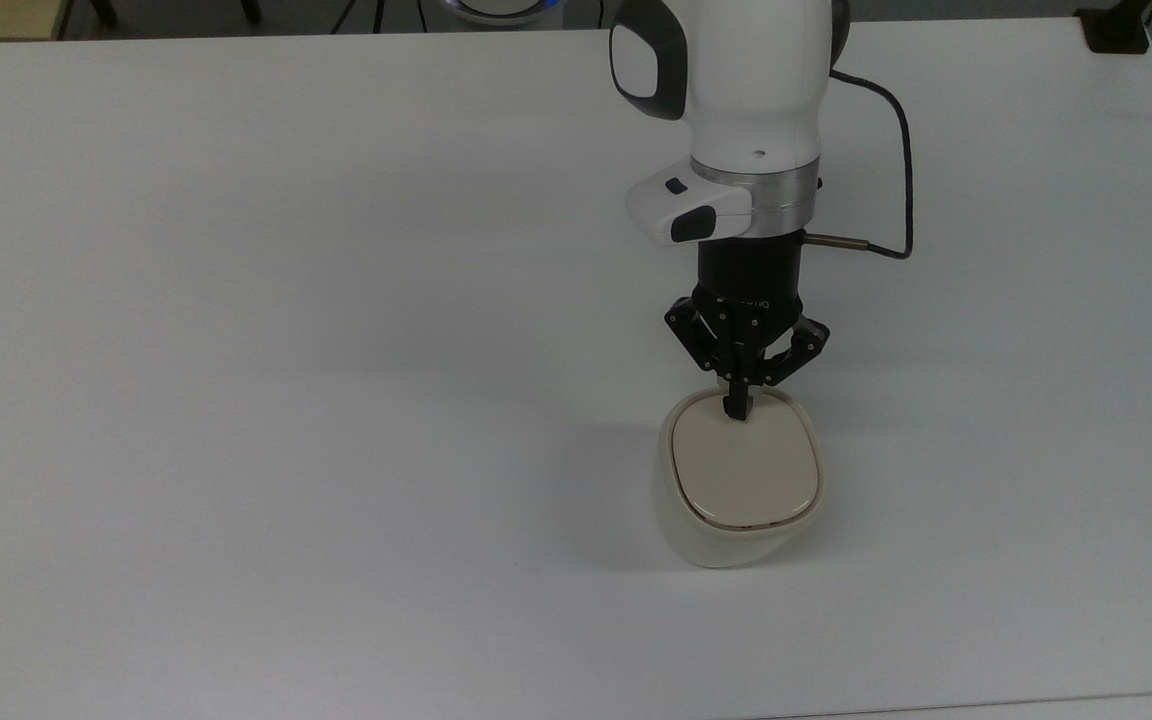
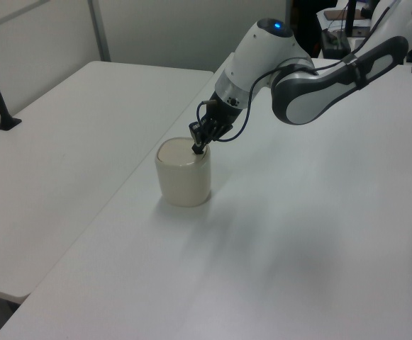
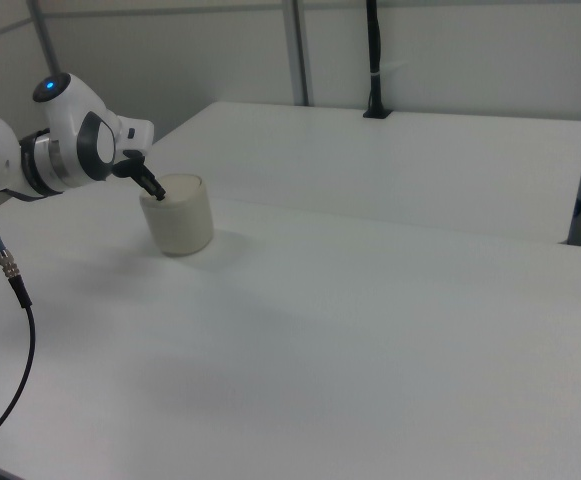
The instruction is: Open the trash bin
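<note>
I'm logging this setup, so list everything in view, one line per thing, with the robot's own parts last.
trash bin: one, cream-white body, standing on the table, in the top view's lower right of centre.
lid: one, glossy beige, lying flat and closed on the trash bin.
table: one, white, under the trash bin; a second white tabletop adjoins it on the left view's left.
post: one, black, clamped upright at the far tabletop's edge in the right view.
cable: one, black, looping beside the arm's wrist.
arm: one, white with black joints, reaching down over the trash bin.
gripper: one, black, shut, tip on the lid's edge nearest the arm.
</note>
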### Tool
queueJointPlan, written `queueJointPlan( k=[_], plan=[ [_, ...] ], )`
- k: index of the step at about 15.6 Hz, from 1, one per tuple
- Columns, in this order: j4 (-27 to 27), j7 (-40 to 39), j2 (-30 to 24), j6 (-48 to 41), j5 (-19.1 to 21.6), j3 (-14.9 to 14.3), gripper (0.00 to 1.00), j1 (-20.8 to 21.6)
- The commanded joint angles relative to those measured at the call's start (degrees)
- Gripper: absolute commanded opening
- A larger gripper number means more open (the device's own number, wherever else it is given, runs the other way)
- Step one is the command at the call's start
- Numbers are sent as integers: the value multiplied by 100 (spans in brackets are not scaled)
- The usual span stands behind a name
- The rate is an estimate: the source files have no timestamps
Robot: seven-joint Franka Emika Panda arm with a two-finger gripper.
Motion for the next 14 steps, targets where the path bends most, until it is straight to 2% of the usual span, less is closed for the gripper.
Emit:
queueJointPlan(
  k=[1, 4, 7, 8, 11, 12, 14],
  plan=[
    [70, 205, 44, 56, -129, -105, 0, 70],
    [79, 187, -369, -127, 151, -105, 0, -114],
    [80, -189, -939, -1075, 582, -79, 2, -290],
    [79, -443, -1133, -1391, 766, -70, 9, -343],
    [79, -1164, -1757, -2620, 1320, -70, 55, -536],
    [71, -1297, -1994, -3025, 1408, -70, 68, -607],
    [36, -1578, -2399, -3772, 1444, -52, 88, -756]
  ],
)
